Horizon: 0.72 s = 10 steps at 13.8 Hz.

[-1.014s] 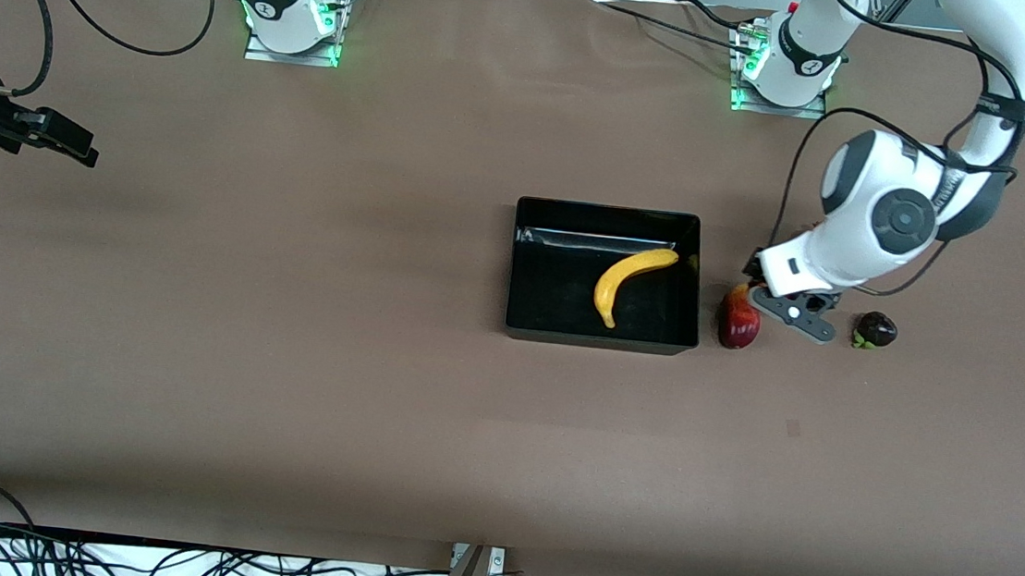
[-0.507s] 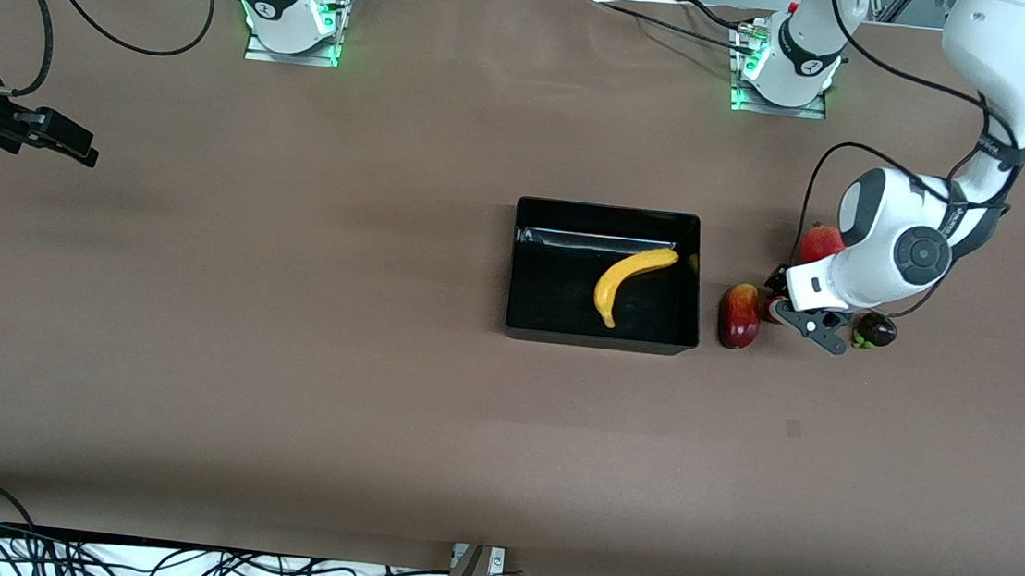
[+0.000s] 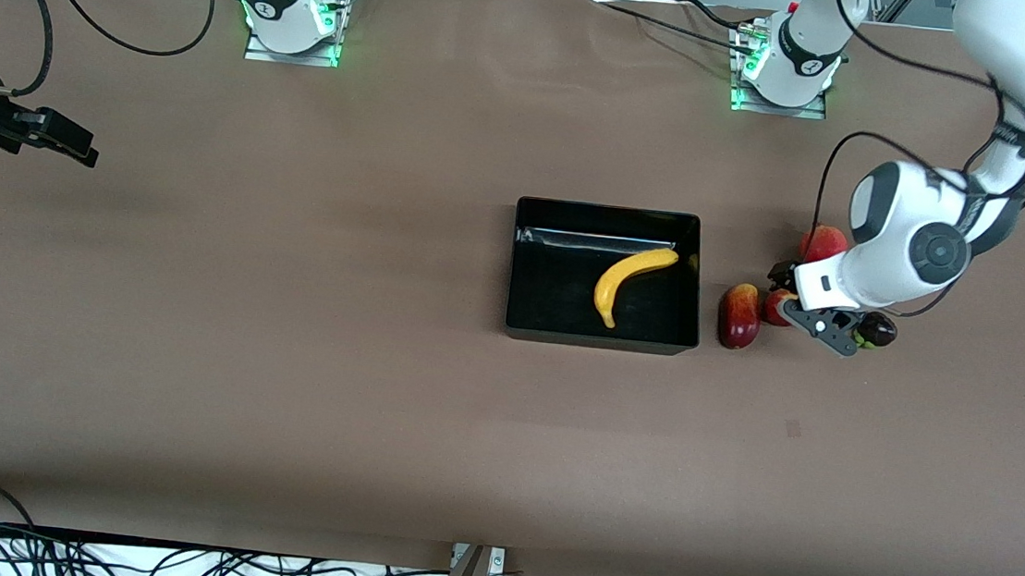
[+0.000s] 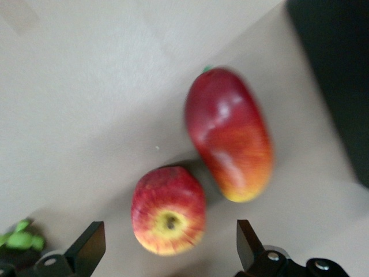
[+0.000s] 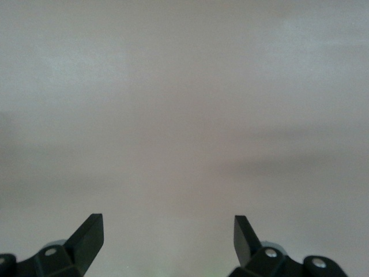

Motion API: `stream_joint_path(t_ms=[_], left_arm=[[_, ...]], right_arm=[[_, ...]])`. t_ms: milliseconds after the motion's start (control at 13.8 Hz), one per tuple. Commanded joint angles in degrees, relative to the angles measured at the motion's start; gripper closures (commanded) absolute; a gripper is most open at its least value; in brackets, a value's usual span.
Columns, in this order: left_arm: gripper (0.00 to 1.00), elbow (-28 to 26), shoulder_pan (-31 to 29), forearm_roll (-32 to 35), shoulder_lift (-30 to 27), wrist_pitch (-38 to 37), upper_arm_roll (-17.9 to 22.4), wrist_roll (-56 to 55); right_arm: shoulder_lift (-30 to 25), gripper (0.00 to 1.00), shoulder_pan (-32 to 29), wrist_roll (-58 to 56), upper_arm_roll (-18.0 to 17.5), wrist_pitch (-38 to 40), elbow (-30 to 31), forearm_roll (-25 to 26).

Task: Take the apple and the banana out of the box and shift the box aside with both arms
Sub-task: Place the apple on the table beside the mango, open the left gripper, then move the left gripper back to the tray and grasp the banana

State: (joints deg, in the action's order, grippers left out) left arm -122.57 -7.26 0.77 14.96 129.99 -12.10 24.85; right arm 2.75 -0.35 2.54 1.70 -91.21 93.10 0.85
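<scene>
Red-and-yellow apple [image 4: 169, 210] sits on the desk between the left end effector's [image 4: 170, 249] wide-spread fingers; right end effector [image 5: 167, 245] waits, wide too.

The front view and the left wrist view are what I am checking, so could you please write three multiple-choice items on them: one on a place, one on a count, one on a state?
1. Where does the banana lie?
A. in the black box
B. on the table beside the mango
C. in the right gripper

2. How many fruits lie outside the box, toward the left arm's end?
A. two
B. four
C. six

3. How does the left gripper stand?
A. shut on the mango
B. open over the apple
C. open over the box

Key: 1 A, the banana rests on the box floor. 2 B, mango, apple, pomegranate and dark purple fruit. 3 B, both fingers show spread with the apple between them.
</scene>
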Motion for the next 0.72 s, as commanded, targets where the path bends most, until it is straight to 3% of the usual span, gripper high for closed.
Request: stream_joint_path(t_ms=[0, 362, 652], left_arm=[[0.00, 0.8, 5.0, -4.9, -6.6, -4.8, -0.4, -1.6], [0.00, 2.2, 17.8, -5.7, -4.9, -0.5, -2.7, -22.1], [0.00, 2.1, 22.3, -3.0, 2.3, 10.0, -3.4, -23.4]], right_arm=[[0.4, 0.00, -0.5, -0.6, -0.4, 0.9, -1.2, -0.2], [0.4, 0.00, -0.5, -0.8, -0.4, 0.9, -1.2, -0.3], [0.4, 0.00, -0.5, -0.8, -0.4, 1.0, -1.2, -0.3]])
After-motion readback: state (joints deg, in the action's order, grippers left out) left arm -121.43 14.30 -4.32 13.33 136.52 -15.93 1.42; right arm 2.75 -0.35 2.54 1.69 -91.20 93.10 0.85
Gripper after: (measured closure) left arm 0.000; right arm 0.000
